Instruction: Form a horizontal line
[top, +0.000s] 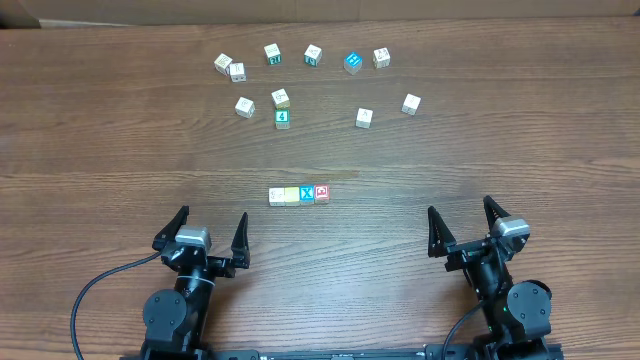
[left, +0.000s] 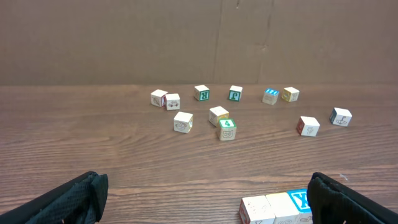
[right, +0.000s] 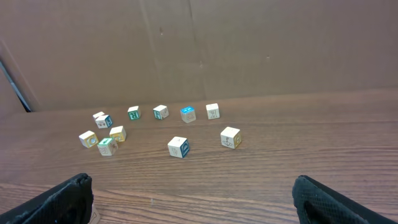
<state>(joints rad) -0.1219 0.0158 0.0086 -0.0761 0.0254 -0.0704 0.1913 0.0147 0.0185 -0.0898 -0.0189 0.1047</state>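
A short row of small letter blocks (top: 299, 195) lies side by side in the middle of the wooden table; its left end shows in the left wrist view (left: 277, 208). Several loose blocks are scattered at the far side, among them a green-topped one (top: 282, 117), a blue-topped one (top: 352, 62) and white ones (top: 365, 118) (top: 411, 104). My left gripper (top: 211, 238) is open and empty near the front left, below the row. My right gripper (top: 466, 224) is open and empty near the front right.
The table's far edge meets a brown cardboard wall (left: 199, 37). A black cable (top: 95, 290) runs from the left gripper at the front left. Bare wood lies between the row and the scattered blocks.
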